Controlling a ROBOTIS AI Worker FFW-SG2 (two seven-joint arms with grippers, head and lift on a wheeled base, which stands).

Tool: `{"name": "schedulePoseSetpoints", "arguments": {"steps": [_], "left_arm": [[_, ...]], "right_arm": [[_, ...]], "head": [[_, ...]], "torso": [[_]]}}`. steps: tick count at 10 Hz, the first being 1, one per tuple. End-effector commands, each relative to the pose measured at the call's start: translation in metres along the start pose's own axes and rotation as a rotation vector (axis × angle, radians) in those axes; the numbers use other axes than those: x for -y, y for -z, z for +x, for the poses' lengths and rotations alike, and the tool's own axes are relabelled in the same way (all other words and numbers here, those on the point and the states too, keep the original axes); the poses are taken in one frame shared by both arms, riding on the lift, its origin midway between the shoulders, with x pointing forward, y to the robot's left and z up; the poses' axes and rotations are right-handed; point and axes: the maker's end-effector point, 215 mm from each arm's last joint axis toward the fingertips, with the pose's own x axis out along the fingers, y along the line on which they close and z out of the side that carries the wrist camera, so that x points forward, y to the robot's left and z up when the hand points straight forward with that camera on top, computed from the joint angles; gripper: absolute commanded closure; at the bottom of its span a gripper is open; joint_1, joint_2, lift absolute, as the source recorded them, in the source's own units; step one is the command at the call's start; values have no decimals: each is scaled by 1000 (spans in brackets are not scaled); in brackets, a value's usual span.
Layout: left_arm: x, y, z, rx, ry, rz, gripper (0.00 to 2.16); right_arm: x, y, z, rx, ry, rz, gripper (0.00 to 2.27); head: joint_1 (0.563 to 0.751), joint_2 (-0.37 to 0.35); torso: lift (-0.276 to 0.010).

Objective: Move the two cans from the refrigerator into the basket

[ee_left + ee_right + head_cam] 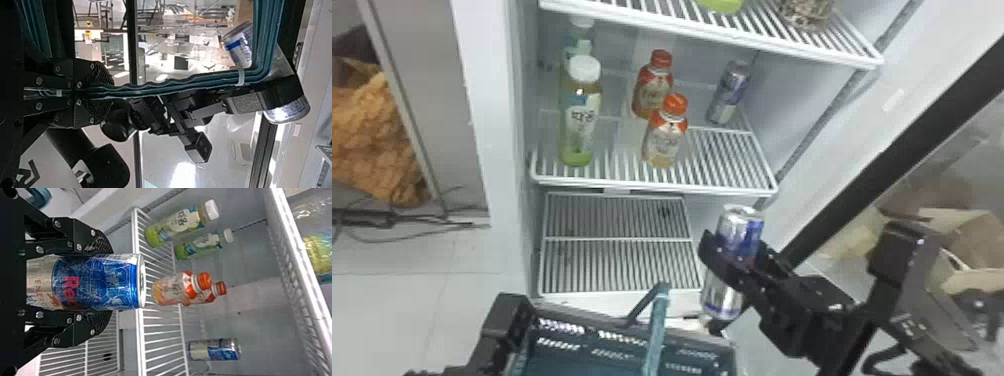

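My right gripper [732, 272] is shut on a silver-and-blue can [739, 230], held upright at the refrigerator's front, just beyond the basket's right side. In the right wrist view the can [98, 282] lies between both fingers of the right gripper [103, 282]. A second can [729, 92] stands on the middle shelf's right side, towards the back; the right wrist view has this can [214, 349] too. My left gripper [507, 320] is at the handle of the teal basket [658, 325]. In the left wrist view the left gripper [96, 94] is shut on the basket handle.
Two orange-capped bottles [666, 137] and white-capped green bottles [579, 117] stand on the middle shelf [652, 186], left of the second can. Above is another wire shelf [732, 35]. The open door's black edge [892, 150] slants along the right, near my right arm.
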Motion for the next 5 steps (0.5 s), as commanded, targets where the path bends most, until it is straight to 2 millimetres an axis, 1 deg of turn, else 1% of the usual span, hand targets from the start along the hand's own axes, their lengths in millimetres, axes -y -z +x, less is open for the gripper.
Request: {"name": "schedulePoseSetpoints", "arguments": {"steps": [1,2,4,5], "left_arm": [[0,3,0,-12,0,-3,1208],[-1,3,0,-12,-4,-3,1208],[-1,3,-1,-12,-5,-4,1208],[-1,3,-1,-12,-7,-4,1208]], "right_arm": [[-4,16,-5,-69,-10,-3,788],[-6,26,-5,-110,-19,-2,788],[-12,36,-5,-145,-48,3,788],[-16,44,-6,-171,-62,12,788]], "head": [[695,-350],[695,-350],[695,-350],[695,-350]], "torso": [[-266],[-266],[-266],[-266]]}}
